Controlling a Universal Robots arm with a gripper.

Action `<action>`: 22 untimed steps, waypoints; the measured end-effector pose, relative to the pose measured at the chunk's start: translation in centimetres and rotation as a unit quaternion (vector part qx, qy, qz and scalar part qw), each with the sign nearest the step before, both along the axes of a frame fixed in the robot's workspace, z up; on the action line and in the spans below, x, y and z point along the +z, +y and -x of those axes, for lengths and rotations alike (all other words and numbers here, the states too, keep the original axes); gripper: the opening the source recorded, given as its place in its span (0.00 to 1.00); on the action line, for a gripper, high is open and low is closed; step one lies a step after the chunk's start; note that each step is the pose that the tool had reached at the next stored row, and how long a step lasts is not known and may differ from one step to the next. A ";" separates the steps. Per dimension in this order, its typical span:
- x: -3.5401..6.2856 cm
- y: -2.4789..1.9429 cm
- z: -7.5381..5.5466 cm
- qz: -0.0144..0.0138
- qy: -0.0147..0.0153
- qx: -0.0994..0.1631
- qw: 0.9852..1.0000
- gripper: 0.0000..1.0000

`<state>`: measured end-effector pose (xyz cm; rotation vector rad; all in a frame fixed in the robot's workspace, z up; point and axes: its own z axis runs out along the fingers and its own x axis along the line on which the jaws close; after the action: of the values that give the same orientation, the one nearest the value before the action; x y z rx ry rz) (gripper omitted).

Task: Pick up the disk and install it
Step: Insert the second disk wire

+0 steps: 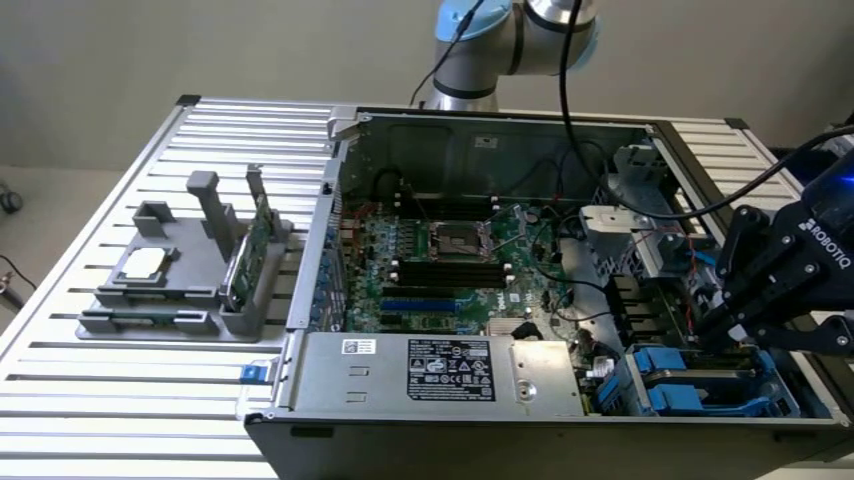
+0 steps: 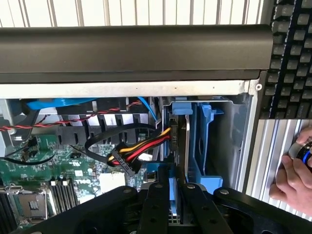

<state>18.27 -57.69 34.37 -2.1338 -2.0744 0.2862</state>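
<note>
Black, bolted linkage bars of the robot's gripper (image 2: pixel 176 192) fill the foreground of the wrist view, their fingers (image 2: pixel 161 195) drawn narrow around the disk (image 2: pixel 178 146), a thin slab seen edge-on with a dark metal side and blue plastic carrier rails. The disk stands upright directly ahead of the fingers, partly sunk into a moulded blue plastic drive bay (image 2: pixel 207 141) at the corner of the open computer case (image 2: pixel 146 88). Just beside the fingers, on the motherboard side, a bundle of red, yellow and black power wires (image 2: pixel 141 146) ends in a black connector, and a twisted red-and-black cable (image 2: pixel 73 122) runs past a ribbed black plastic shroud. Beyond that lies the green motherboard (image 2: pixel 53 170) with its square metal processor socket. A person's hand (image 2: pixel 292 175) rests on the ribbed aluminium counter (image 2: pixel 273 161) outside the case wall, near a black keyboard (image 2: pixel 291 58).

From the exterior view, the matte black gripper (image 1: pixel 747 310) hangs over the blue bays (image 1: pixel 681 385) at the case's corner on the exterior view's right. A grey plastic fixture (image 1: pixel 180 290) holding a silver chip (image 1: pixel 144 265) and an upright green circuit card (image 1: pixel 254 250) sits well apart on the slatted counter (image 1: pixel 80 400).
</note>
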 end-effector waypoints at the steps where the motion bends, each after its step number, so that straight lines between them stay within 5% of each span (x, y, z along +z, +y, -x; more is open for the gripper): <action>1: -0.06 -0.05 0.0 0.000 0.000 0.001 1.000 0.16; 9: -0.28 -0.15 0.0 0.000 -0.001 0.004 1.000 0.16; 13: -0.44 -0.15 0.0 0.000 -0.004 0.005 1.000 0.16; 22: -0.50 -0.16 0.0 0.000 -0.006 0.006 1.000 0.16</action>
<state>18.27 -57.85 33.87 -2.1297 -2.0943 0.2742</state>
